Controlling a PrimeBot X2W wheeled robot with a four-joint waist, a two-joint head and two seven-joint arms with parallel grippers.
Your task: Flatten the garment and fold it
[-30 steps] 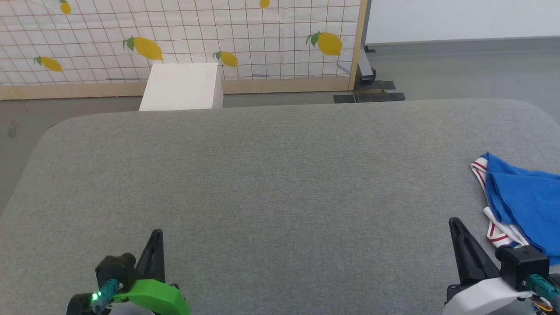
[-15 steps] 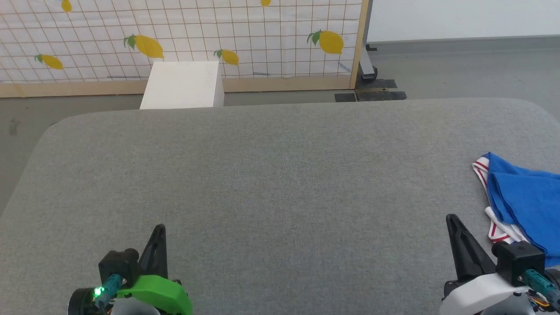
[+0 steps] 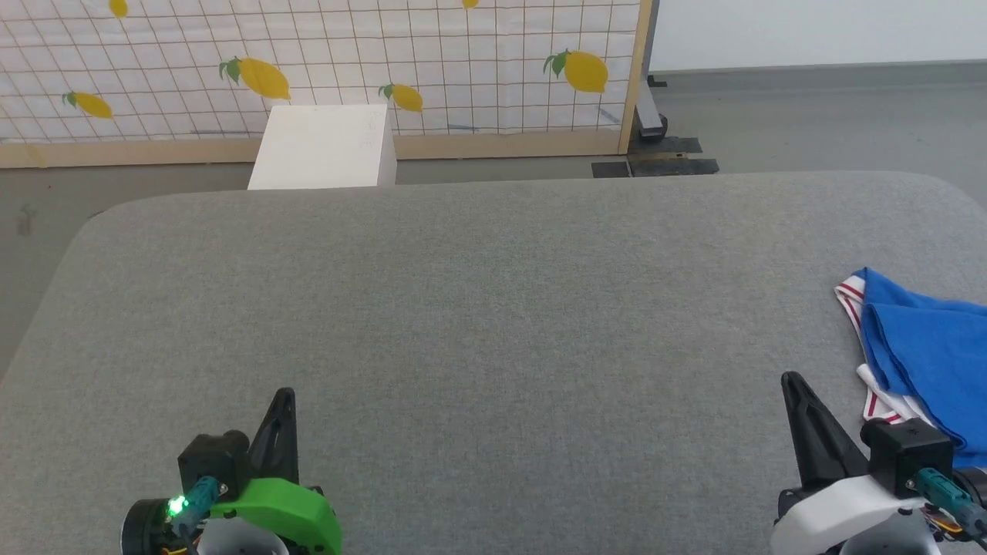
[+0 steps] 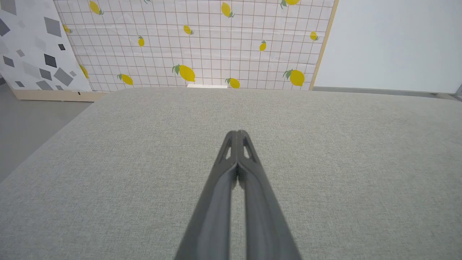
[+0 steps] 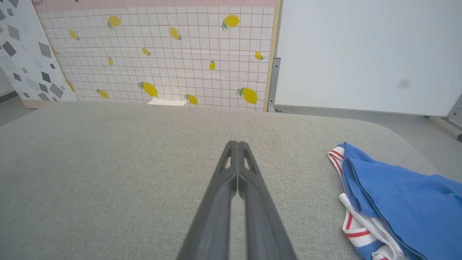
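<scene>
Head view: left gripper [image 3: 283,397] at lower left, fingers pressed together, gripping nothing. Right gripper [image 3: 789,381] at lower right, likewise closed, empty. Garment [image 3: 925,347] bunched at right edge of grey table [image 3: 493,308]: blue, red-and-white striped trim, near right gripper. White box [image 3: 324,146] beyond far edge, before lemon-print screen [image 3: 463,54].

Left wrist view: fingers together over grey table.

Right wrist view: fingers together; garment [image 5: 397,195] off to right, apart from them. Small lettering at screen's top-left corner, too small to read.
</scene>
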